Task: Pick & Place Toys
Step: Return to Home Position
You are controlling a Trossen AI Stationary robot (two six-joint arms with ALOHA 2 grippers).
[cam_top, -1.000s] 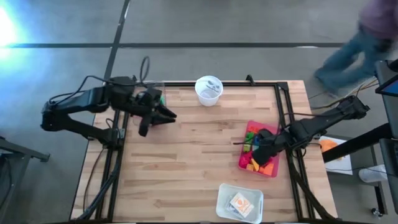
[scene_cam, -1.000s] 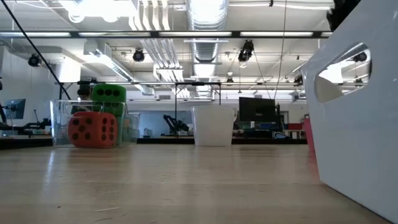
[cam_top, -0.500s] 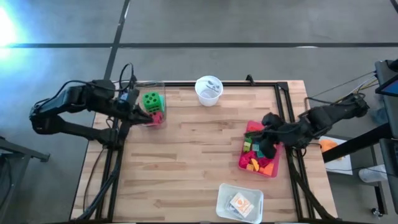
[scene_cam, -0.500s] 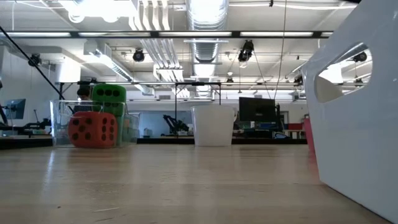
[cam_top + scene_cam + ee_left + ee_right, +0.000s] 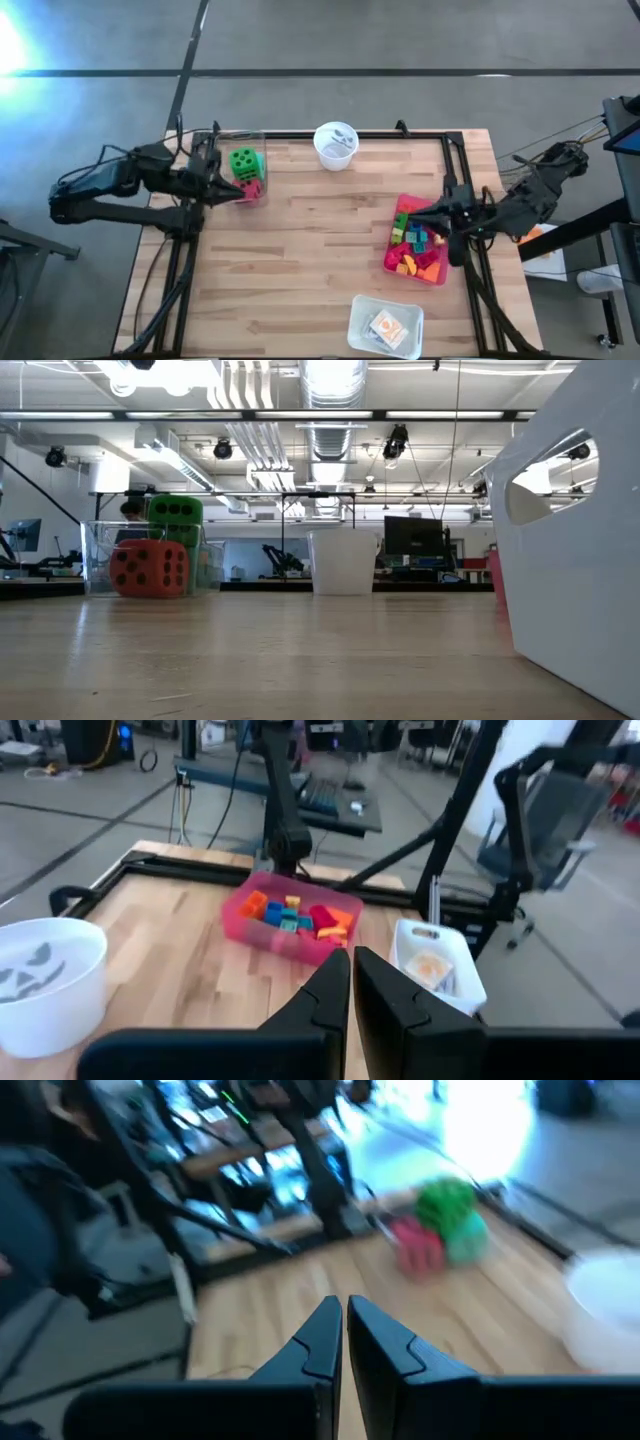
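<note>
A green die and a red die sit in a clear box at the table's far left corner. In the low view the green die stands on the red die. Small coloured bricks lie in a pink tray at the right, also seen in the left wrist view. My left gripper is shut and empty just left of the dice. My right gripper is shut and empty high above the pink tray's far part.
A white round cup stands at the far edge, mid-table. A white rectangular tray sits at the near edge, and its wall fills the right of the low view. Bare wood lies between the dice and the pink tray.
My left gripper has drawn back from over the table toward the left edge, uncovering the dice in the clear box. My right gripper has risen high above the pink tray. A person at the far right has left the view.
</note>
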